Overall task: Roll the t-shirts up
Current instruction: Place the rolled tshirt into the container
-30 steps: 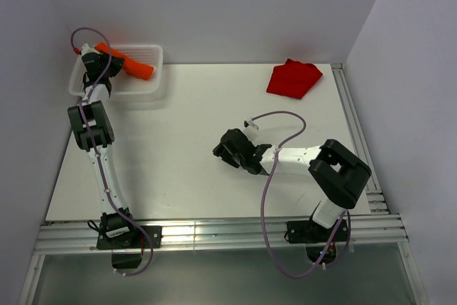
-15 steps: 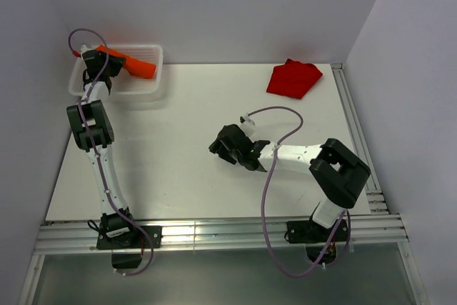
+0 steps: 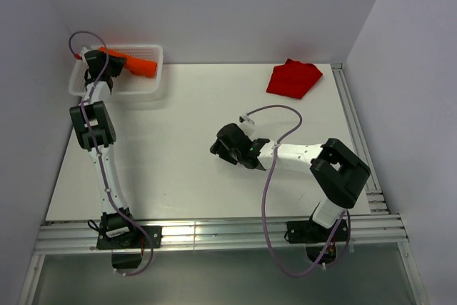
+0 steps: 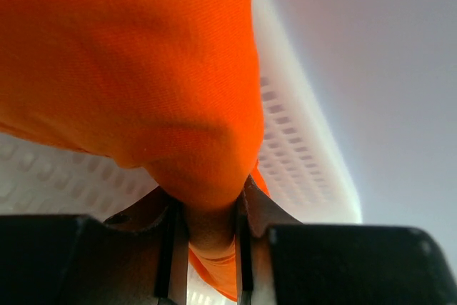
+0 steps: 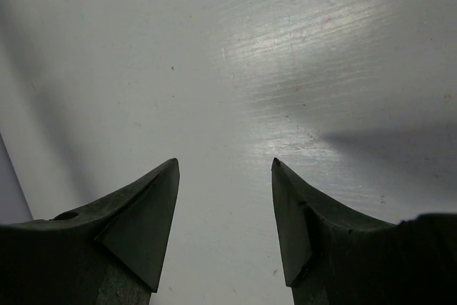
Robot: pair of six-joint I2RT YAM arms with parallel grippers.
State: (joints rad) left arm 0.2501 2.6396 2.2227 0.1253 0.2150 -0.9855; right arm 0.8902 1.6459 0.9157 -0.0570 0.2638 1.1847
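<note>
The orange t-shirt (image 3: 132, 61), rolled into a tight bundle, hangs over the white basket (image 3: 146, 83) at the back left. My left gripper (image 3: 106, 62) is shut on one end of the roll; in the left wrist view the orange cloth (image 4: 136, 69) fills the upper left of the frame and is pinched between the fingers (image 4: 250, 201). The darker red t-shirt (image 3: 293, 78) lies folded on the table at the back right. My right gripper (image 3: 220, 149) stands open over bare table near the middle, nothing between its fingertips (image 5: 161, 198).
The white perforated basket wall (image 4: 300, 148) shows beneath the roll. Walls close the table at the back, left and right. An aluminium rail (image 3: 214, 233) runs along the near edge, another (image 3: 353, 126) along the right side.
The left gripper has turned the orange roll slightly over the basket. The right gripper has shifted a little left over the table.
</note>
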